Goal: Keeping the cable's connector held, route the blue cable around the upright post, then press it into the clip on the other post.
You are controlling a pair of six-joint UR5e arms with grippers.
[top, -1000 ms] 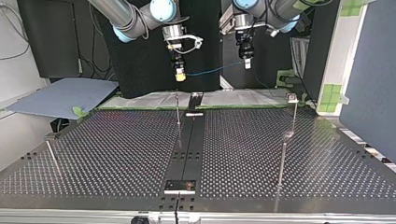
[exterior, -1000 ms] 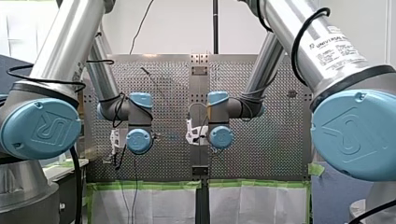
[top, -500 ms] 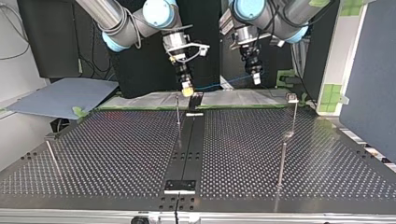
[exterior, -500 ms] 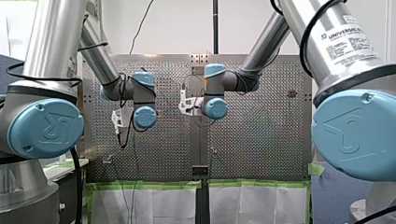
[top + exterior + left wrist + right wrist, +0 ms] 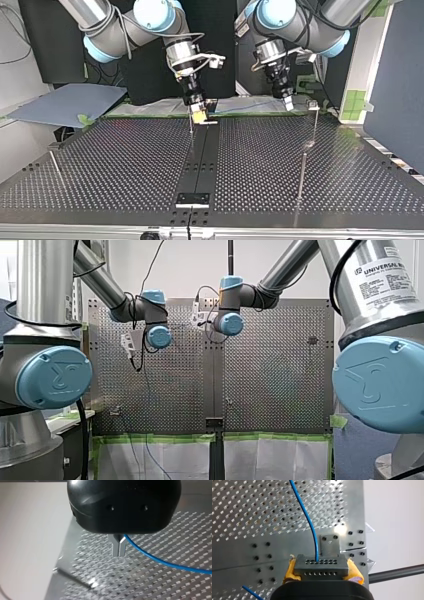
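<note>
At the top view's left, my right gripper (image 5: 199,113) clamps its yellow pads (image 5: 290,570) on the grey connector (image 5: 321,565); the blue cable (image 5: 245,105) runs across to my left gripper (image 5: 119,553), metal fingers (image 5: 115,547) pinched together around it. Thin, light, limp stuff, I'd judge: grip the rigid connector, keep tension. My right arm's label (image 5: 381,275) reads "UNIVERSAL".

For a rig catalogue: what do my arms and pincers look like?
My left arm and my right arm are silver tubes with light-blue joint caps and black cables; the right bears a Universal Robots label. My left pincer is rounded black with slim metal fingers; my right pincer has yellow pads.
</note>
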